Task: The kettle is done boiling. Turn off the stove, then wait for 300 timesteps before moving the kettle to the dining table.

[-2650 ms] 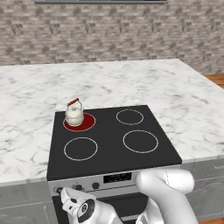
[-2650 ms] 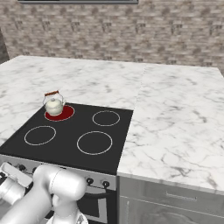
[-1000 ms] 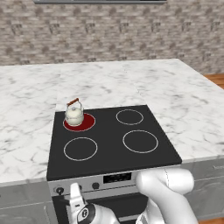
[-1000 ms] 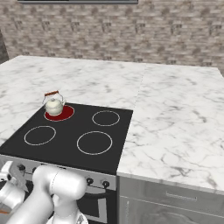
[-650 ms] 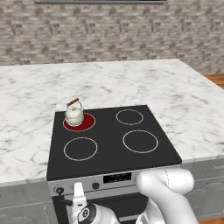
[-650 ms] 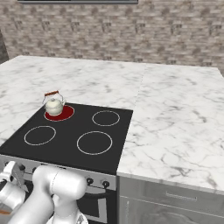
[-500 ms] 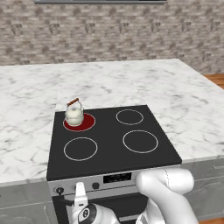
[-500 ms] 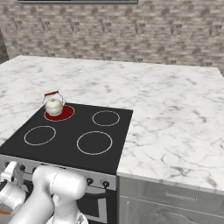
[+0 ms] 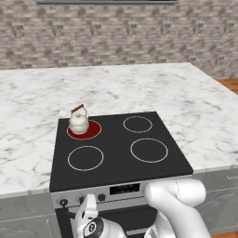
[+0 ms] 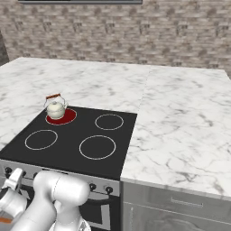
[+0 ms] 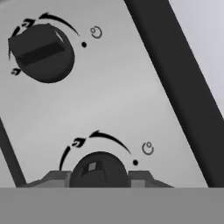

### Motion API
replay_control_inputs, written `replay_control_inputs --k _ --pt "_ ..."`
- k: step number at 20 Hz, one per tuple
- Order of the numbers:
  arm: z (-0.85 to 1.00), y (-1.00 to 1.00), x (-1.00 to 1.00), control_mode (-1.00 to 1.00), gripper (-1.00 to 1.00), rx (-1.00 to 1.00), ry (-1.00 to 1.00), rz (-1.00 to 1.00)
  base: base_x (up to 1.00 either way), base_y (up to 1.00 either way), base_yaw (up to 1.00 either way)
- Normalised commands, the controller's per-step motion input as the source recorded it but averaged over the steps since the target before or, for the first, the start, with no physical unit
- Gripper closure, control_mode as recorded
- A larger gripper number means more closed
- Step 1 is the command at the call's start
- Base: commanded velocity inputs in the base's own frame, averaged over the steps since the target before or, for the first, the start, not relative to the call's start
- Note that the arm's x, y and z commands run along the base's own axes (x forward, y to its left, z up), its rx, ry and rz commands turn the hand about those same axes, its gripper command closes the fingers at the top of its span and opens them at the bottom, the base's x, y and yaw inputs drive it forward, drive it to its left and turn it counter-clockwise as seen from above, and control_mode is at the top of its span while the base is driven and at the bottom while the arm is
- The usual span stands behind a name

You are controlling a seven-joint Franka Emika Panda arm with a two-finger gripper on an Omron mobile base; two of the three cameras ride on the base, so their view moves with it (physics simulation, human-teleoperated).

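While the kettle (image 9: 79, 122) is sitting on the stove's (image 9: 118, 151) glowing back-left burner, your gripper (image 11: 99, 177) is pressing up to the front panel, fingers (image 11: 57, 177) pinching a knob (image 11: 99, 168) that is lying dead ahead between them; a second knob (image 11: 41, 52) is standing farther along.

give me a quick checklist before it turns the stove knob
1. Kettle upright on the back-left burner: ok.
2. That burner off: not ok, it glows red.
3. Gripper lined up on a knob of the stove front panel: ok, the knob sits between the fingertips.
4. Fingers gripping the knob: cannot tell.
5. This knob controls the lit burner: cannot tell.
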Motion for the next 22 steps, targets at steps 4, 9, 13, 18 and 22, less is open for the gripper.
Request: replay_control_inputs --k 4,9,13,18,22 --pt "0.00 0.00 0.00 -1.00 1.00 0.32 0.00 0.00 0.00 0.00 0.00" --pt "-0.01 0.00 0.00 -1.00 1.00 0.32 0.00 0.00 0.00 0.00 0.00" --pt "-0.01 0.00 0.00 -1.00 1.00 0.33 0.00 0.00 0.00 0.00 0.00" --pt "-0.02 0.00 0.00 -1.00 1.00 0.32 0.00 0.00 0.00 0.00 0.00" --pt "-0.04 0.00 0.00 -1.00 1.00 0.32 0.00 0.00 0.00 0.00 0.00"
